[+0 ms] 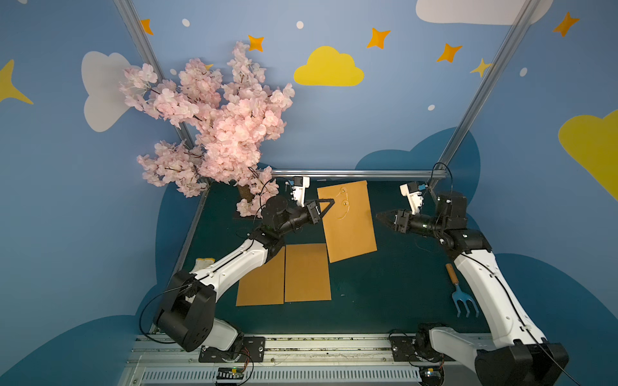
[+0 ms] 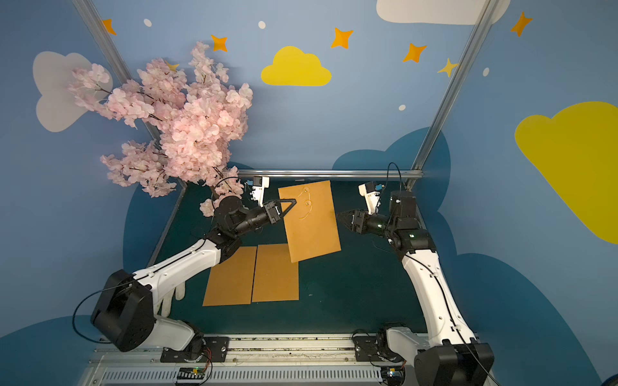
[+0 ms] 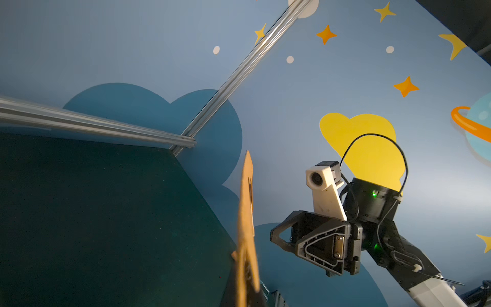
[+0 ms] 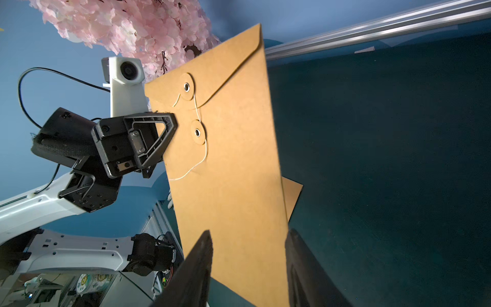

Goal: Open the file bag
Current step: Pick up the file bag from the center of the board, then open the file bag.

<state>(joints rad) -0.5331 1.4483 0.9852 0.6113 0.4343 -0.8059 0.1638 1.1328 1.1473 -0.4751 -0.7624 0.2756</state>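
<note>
The right gripper [image 1: 381, 216] hovers just beside the free long edge of the brown kraft paper file bag with the two-button cord closure [image 1: 349, 224]. Its black fingers [image 4: 199, 265] stand partly apart and hold nothing. The bag is in the air above the dark green table mat [image 1: 384, 294], tilted and facing the right arm. The left gripper [image 4: 170, 130] is clamped on the bag's opposite long edge, level with the lower round paper button [image 4: 197, 132]. The thin pale cord [image 4: 196, 106] runs down from the upper button [image 4: 186, 87] and around the lower one before its end trails loose, so it still looks wound. The pointed flap [image 4: 225, 69] lies flat and closed.

Taking hold of the cord to unwind it seems to be the step in hand. The right fingers would do best to come in at the cord's loose tail below the lower button, pinching only the cord. The left grip should hold firm so the bag does not swing.

Nearest the robot, a pair of flat brown kraft sheets [image 1: 306, 272] lies under the bag's low corner. A blue plastic hand fork with a wooden handle [image 1: 465, 299] lies beside the right arm. Between these the mat is bare, which leaves room to pull rightward. Farther off, the bag's top corner is close to the far aluminium rail [image 1: 357, 173], and the pink artificial blossom tree [image 1: 217, 133] crowds the left arm, so there is little room to move backward.
</note>
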